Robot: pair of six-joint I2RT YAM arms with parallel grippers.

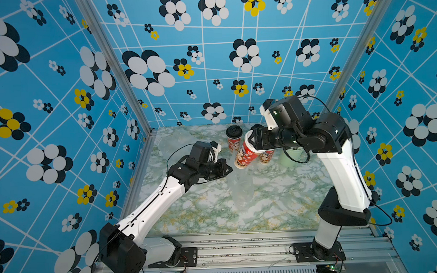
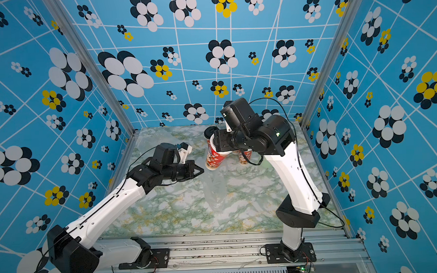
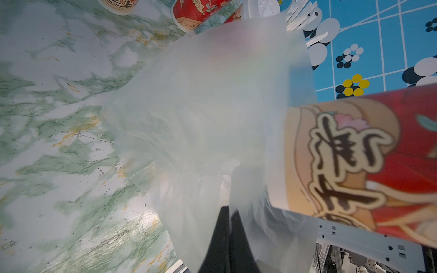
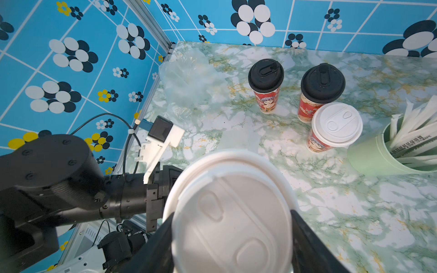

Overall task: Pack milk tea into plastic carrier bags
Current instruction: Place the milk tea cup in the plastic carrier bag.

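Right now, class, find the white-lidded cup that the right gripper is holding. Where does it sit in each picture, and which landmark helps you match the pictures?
Both top views: the held cup is tilted, near the picture's middle.
Left wrist: its printed side fills that picture's right part.
Right wrist: its white lid fills that picture's lower middle.
Landmark: the clear carrier bag by the cup's base.

Brush-style Chinese characters mark the cup; straw wrappers carry tiny illegible print.
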